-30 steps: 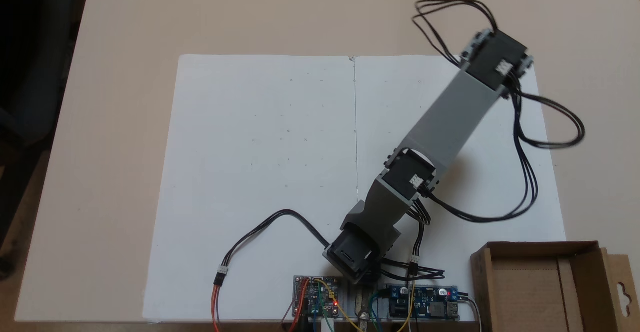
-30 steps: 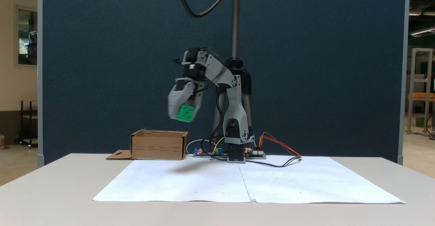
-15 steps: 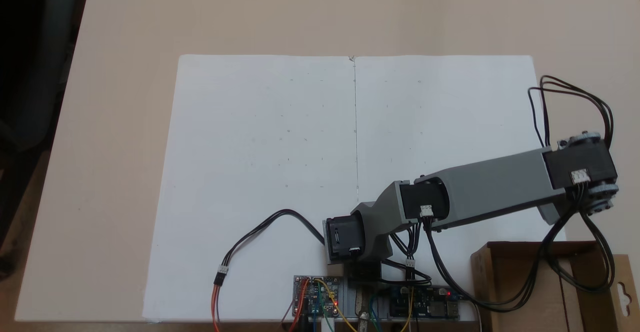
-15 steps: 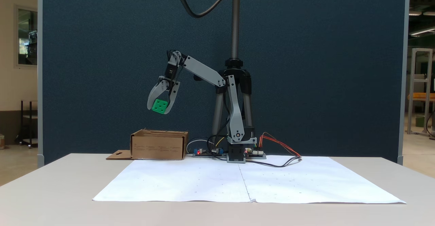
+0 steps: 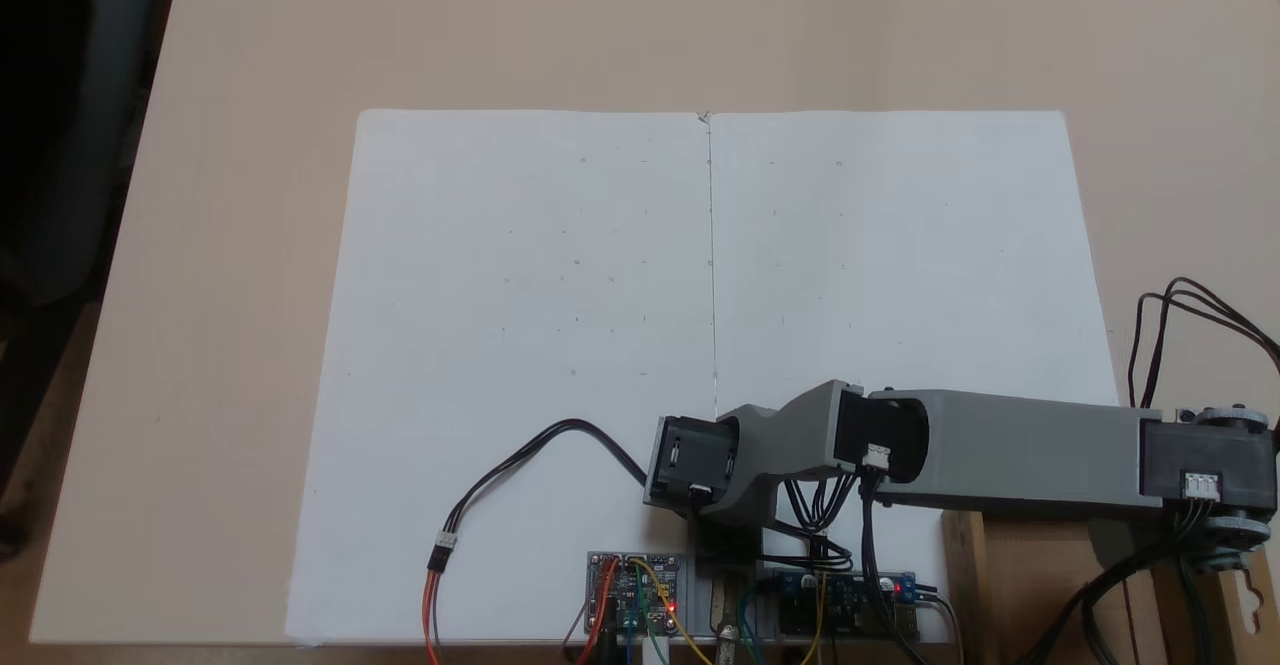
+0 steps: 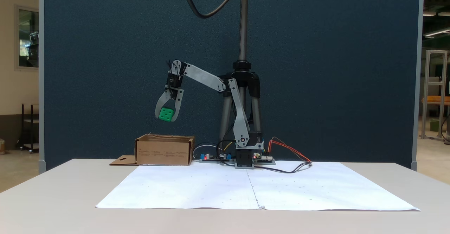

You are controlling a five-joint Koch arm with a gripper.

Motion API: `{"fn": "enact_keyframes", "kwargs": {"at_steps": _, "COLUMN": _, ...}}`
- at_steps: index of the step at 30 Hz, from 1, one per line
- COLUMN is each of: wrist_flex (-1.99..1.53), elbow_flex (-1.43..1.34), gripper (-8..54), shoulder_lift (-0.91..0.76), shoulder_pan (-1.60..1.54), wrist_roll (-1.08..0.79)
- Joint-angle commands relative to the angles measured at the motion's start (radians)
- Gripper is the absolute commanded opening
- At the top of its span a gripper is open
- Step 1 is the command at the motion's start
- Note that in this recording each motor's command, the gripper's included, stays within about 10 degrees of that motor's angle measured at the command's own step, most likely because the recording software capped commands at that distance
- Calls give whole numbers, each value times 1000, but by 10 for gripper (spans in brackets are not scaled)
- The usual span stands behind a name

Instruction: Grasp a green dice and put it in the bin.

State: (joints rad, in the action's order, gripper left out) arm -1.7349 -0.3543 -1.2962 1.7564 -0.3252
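1. Gripper point(image 6: 167, 115) hanging in mid-air in a fixed view, fingers pointing down, closed around the green dice point(image 6: 166, 114).
2. Dice pinched between the two grey fingers point(image 6: 160, 104), well above the table, slightly tilted; face with five pips turned toward the camera. A cube, so no long axis to call.
3. Directly below, well apart: the bin point(image 6: 164, 151), open top up, flap lying flat on the table point(image 6: 52, 191) to its left in this view.
4. Seen from above, grey arm point(image 5: 1010, 440) stretched out to the right over the bin point(image 5: 965, 565), covering part of it; dice hidden under the arm there.
5. White paper sheets point(image 5: 560, 275) flat on the table, circuit boards point(image 5: 635, 590) by the arm's base.
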Motion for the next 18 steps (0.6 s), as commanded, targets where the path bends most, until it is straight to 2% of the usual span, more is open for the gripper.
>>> {"fn": "enact_keyframes", "kwargs": {"at_steps": 1, "wrist_flex": -71, "elbow_flex": 58, "gripper": 120, "shoulder_lift": -11, "shoulder_pan": 12, "wrist_roll": -81}}
{"fn": "enact_keyframes", "kwargs": {"at_steps": 4, "wrist_flex": -72, "elbow_flex": 58, "gripper": 120, "shoulder_lift": 8, "shoulder_pan": 12, "wrist_roll": -80}}
{"fn": "enact_keyframes", "kwargs": {"at_steps": 5, "wrist_flex": -74, "elbow_flex": 57, "gripper": 202, "shoulder_lift": 21, "shoulder_pan": 12, "wrist_roll": -80}}
{"fn": "enact_keyframes", "kwargs": {"at_steps": 6, "wrist_flex": -72, "elbow_flex": 55, "gripper": 320, "shoulder_lift": 38, "shoulder_pan": 12, "wrist_roll": -75}}
{"fn": "enact_keyframes", "kwargs": {"at_steps": 8, "wrist_flex": -72, "elbow_flex": 52, "gripper": 328, "shoulder_lift": 48, "shoulder_pan": 12, "wrist_roll": -57}}
{"fn": "enact_keyframes", "kwargs": {"at_steps": 10, "wrist_flex": -67, "elbow_flex": 52, "gripper": 400, "shoulder_lift": 46, "shoulder_pan": 12, "wrist_roll": -55}}
{"fn": "enact_keyframes", "kwargs": {"at_steps": 18, "wrist_flex": -64, "elbow_flex": 52, "gripper": 400, "shoulder_lift": 48, "shoulder_pan": 8, "wrist_roll": -46}}
